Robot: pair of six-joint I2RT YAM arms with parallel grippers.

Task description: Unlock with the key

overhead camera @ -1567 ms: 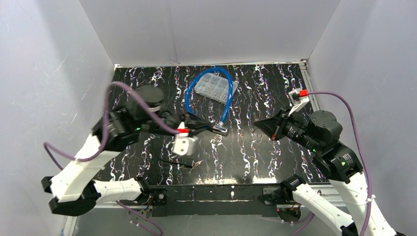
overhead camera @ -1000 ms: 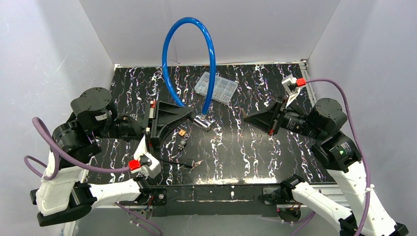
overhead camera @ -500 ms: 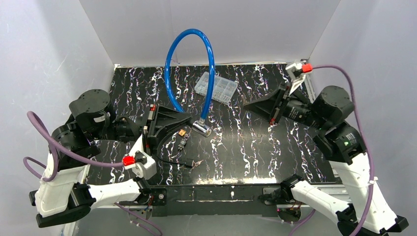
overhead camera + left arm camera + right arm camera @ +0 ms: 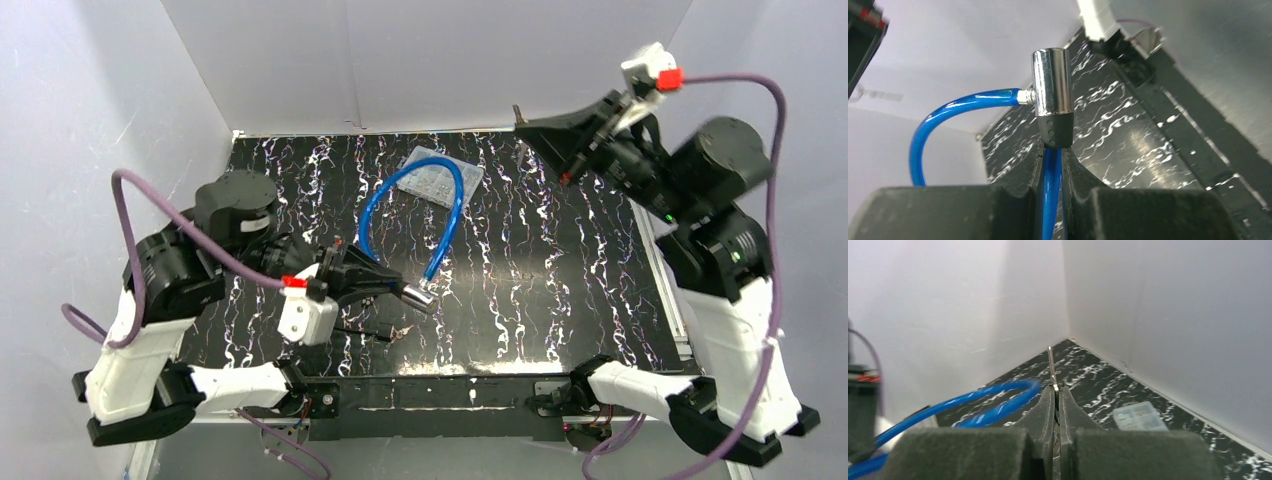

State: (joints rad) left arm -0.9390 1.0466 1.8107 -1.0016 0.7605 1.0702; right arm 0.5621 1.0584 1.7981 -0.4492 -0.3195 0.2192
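The left gripper [image 4: 1052, 156] is clenched on the blue cable lock [image 4: 455, 200] just behind its chrome barrel [image 4: 1052, 82], holding that end off the near-left of the table [image 4: 570, 270], seemingly to present the keyhole. The right gripper [image 4: 1056, 390], high at the far right and well apart, pinches the key [image 4: 1051, 367] blade-out, apparently ready for insertion. The black, white-veined surface sits inside plain white walls [image 4: 430, 60], with a clear parts box [image 4: 425, 178] at far centre.

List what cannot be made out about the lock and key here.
- Keyhole: left wrist view shows only the side of the lock cylinder; top view too small.
- Key: edge-on in right wrist view, teeth unreadable; head buried in right gripper.
- Small dark items lying loose: top view, too small to identify.
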